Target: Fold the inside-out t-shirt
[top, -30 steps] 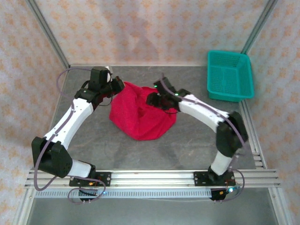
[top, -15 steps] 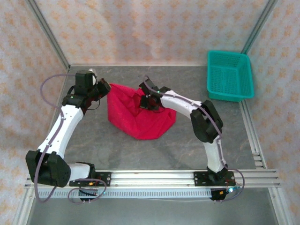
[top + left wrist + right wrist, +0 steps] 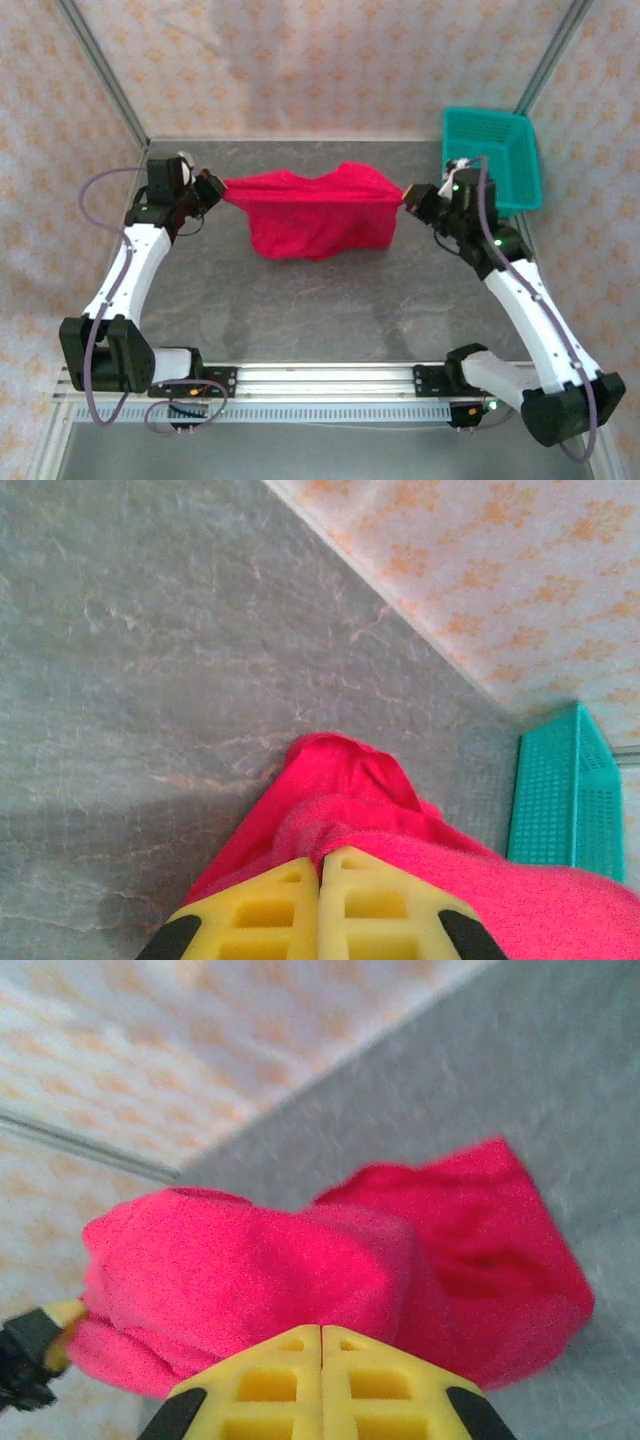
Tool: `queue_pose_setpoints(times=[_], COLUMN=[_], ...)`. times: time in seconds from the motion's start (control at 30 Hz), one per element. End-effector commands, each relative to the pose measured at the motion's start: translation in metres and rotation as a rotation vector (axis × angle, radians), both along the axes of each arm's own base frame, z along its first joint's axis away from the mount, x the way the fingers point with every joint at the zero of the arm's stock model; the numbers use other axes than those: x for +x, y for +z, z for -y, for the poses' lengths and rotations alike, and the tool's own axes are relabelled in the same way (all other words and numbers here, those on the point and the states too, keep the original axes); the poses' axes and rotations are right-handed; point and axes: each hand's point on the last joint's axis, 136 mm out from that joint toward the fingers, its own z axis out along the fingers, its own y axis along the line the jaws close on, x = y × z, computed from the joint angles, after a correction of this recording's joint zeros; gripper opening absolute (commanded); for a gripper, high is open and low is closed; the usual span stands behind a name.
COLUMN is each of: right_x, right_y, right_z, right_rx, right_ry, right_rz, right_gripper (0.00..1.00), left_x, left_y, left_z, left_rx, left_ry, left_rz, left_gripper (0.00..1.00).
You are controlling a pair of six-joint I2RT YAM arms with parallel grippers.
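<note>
Top external view showed me the inside-out t-shirt [image 3: 320, 212] stretched across the far half of the table [image 3: 300, 310], its long axis running left to right between my arms. The left gripper [image 3: 214, 189] was clamped on one end and the right gripper [image 3: 411, 196] on the other.

The left end effector [image 3: 215, 188] has swung toward 9 o'clock and the right end effector [image 3: 408, 195] toward 3 o'clock, stretching the bunched t-shirt [image 3: 320, 215] wide.
</note>
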Motion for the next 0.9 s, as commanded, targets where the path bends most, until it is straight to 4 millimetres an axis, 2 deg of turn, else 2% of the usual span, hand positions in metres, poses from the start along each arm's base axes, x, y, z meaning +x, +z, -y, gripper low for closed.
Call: queue_pose_setpoints(times=[0.0, 0.1, 0.13, 0.17, 0.23, 0.3, 0.4, 0.47, 0.57, 0.6, 0.73, 0.87], right_x=[0.002, -0.003, -0.006, -0.009, -0.009, -0.004, 0.004, 0.011, 0.017, 0.019, 0.02, 0.028], right_y=[-0.097, -0.146, -0.155, -0.159, -0.149, -0.122, -0.092, -0.087, -0.099, -0.101, -0.114, -0.137], right_z=[-0.015, -0.008, 0.001, 0.013, 0.023, 0.015, -0.012, -0.036, -0.073, -0.086, -0.147, -0.183], right_rx=[0.041, -0.034, -0.08, -0.138, -0.203, -0.222, -0.249, -0.259, -0.293, -0.299, -0.326, -0.391], right_ry=[0.032, 0.006, -0.027, -0.073, -0.104, -0.089, -0.016, 0.053, 0.15, 0.178, 0.301, 0.37], right_rz=[-0.232, -0.366, -0.4, -0.427, -0.407, -0.325, -0.23, -0.208, -0.247, -0.248, -0.251, -0.279], right_gripper=[0.0, 0.15, 0.2, 0.3, 0.39, 0.48, 0.6, 0.64, 0.65, 0.65, 0.65, 0.65], left_x=[0.008, 0.007, 0.006, 0.006, 0.006, 0.004, -0.003, -0.011, -0.031, -0.039, -0.069, -0.094], left_y=[-0.01, -0.019, -0.025, -0.03, -0.039, -0.041, -0.034, -0.027, -0.022, -0.023, -0.04, -0.061], left_z=[0.02, 0.068, 0.079, 0.086, 0.092, 0.091, 0.081, 0.068, 0.044, 0.037, 0.012, -0.006], left_rx=[-0.003, 0.033, 0.048, 0.058, 0.061, 0.071, 0.142, 0.21, 0.312, 0.336, 0.334, 0.241], left_ry=[-0.008, -0.113, -0.141, -0.153, -0.164, -0.161, -0.155, -0.134, -0.079, -0.067, -0.019, 0.038], left_rz=[0.01, 0.007, -0.003, -0.019, -0.041, -0.045, -0.054, -0.07, -0.104, -0.121, -0.192, -0.231], left_gripper=[0.0, 0.0, 0.0, 0.0, 0.0, 0.0, 0.0, 0.19, 0.58, 0.64, 0.68, 0.62])
